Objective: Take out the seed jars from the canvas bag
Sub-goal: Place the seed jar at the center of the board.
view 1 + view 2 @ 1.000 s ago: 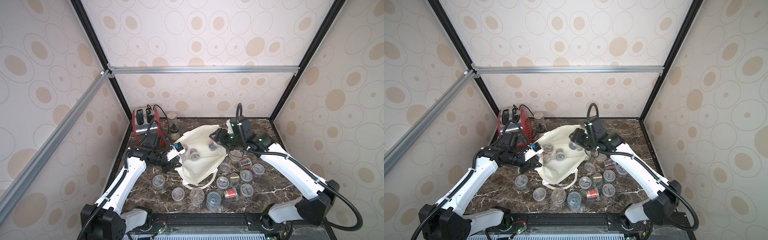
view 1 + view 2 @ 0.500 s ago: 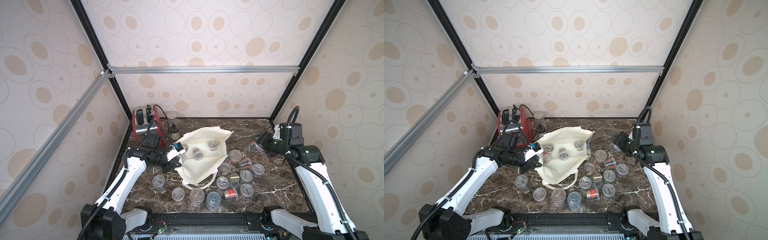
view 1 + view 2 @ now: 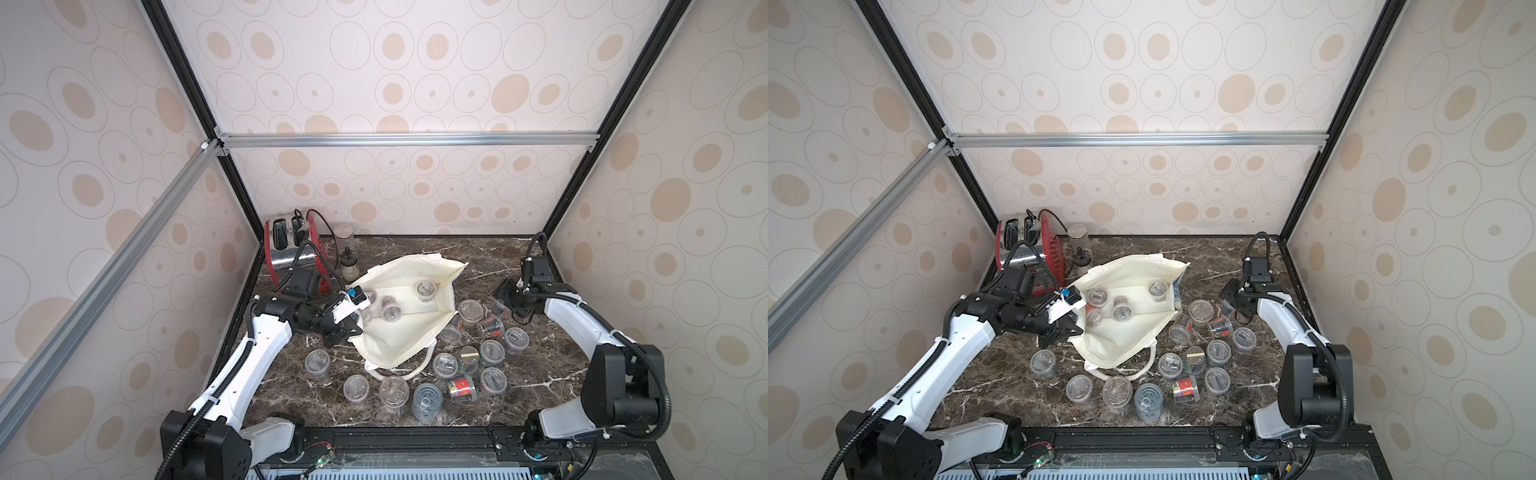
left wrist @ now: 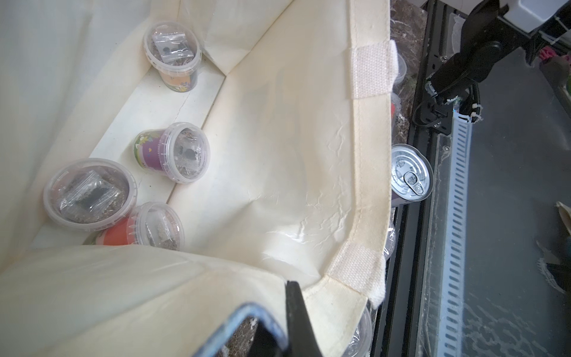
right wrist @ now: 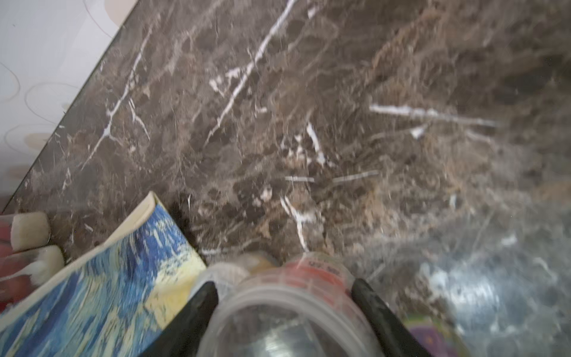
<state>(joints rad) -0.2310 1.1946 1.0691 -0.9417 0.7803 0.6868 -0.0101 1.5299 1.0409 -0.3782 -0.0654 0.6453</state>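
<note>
The canvas bag (image 3: 399,345) lies slumped on the counter (image 3: 540,374) with its mouth turned up and open. The left hand (image 3: 356,327) is closed tight on the bag's near-left rim, probably to keep the mouth spread so the contents can be reached. Four seed jars (image 3: 426,289) lie inside on the bag's floor panel, one apart toward the far end and three grouped near the pinched rim. The right hand (image 3: 506,300) sits low over the counter just right of the bag, clamped on a seed jar (image 5: 287,312). From its position at the far edge of the unloaded group, it appears ready to set this one down with the others. Whether the jar touches the counter cannot be told. A dozen or so jars stand or lie outside the bag, to its right and front, with a tin can (image 3: 426,401) among them. Both top views give the layout but hide both grips. The left wrist view shows a black finger (image 4: 298,312) against the fabric hem, and the labels of three of the four jars. The right wrist view shows the jar between the two fingers, and the blue-and-yellow print (image 5: 102,278) on the bag's outer side.
</note>
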